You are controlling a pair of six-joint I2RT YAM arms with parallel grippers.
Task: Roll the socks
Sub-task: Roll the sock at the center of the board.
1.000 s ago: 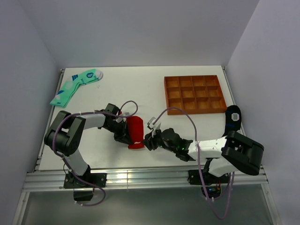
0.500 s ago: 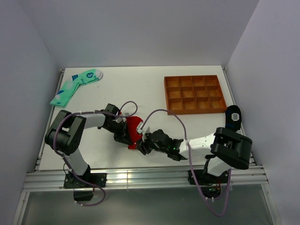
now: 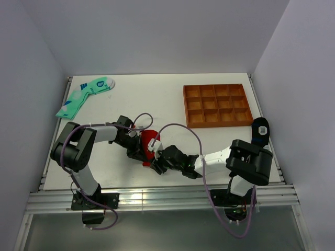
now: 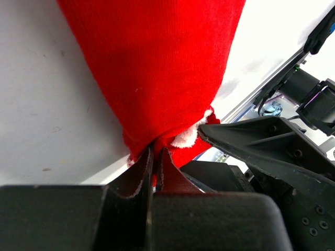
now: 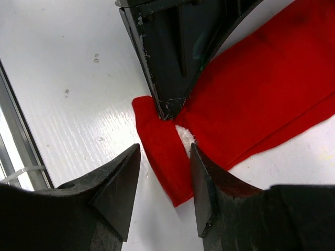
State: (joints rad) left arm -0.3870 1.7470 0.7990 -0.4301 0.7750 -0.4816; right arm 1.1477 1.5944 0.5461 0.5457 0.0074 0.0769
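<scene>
The red socks [image 3: 148,139] lie near the table's front middle, mostly hidden by both grippers in the top view. My left gripper [image 3: 140,152] is shut on the socks' near end; in the left wrist view the red fabric [image 4: 157,68] bunches into the closed jaws [image 4: 156,154], with a white fleck showing. My right gripper [image 3: 155,161] is open, its fingers astride the loose red end [image 5: 167,157] on the table, close to the left gripper's fingertips [image 5: 167,107]. A white patch shows on the sock beside the right finger.
A brown compartment tray [image 3: 216,104] stands at the back right. A mint-green sock with blue marks [image 3: 84,95] lies at the back left. A black patterned sock [image 3: 260,129] lies at the right edge. The table's front rail [image 5: 15,136] runs close by.
My right gripper has slid left toward the socks and now sits over their near end. The left gripper has stayed put, still holding the fabric.
</scene>
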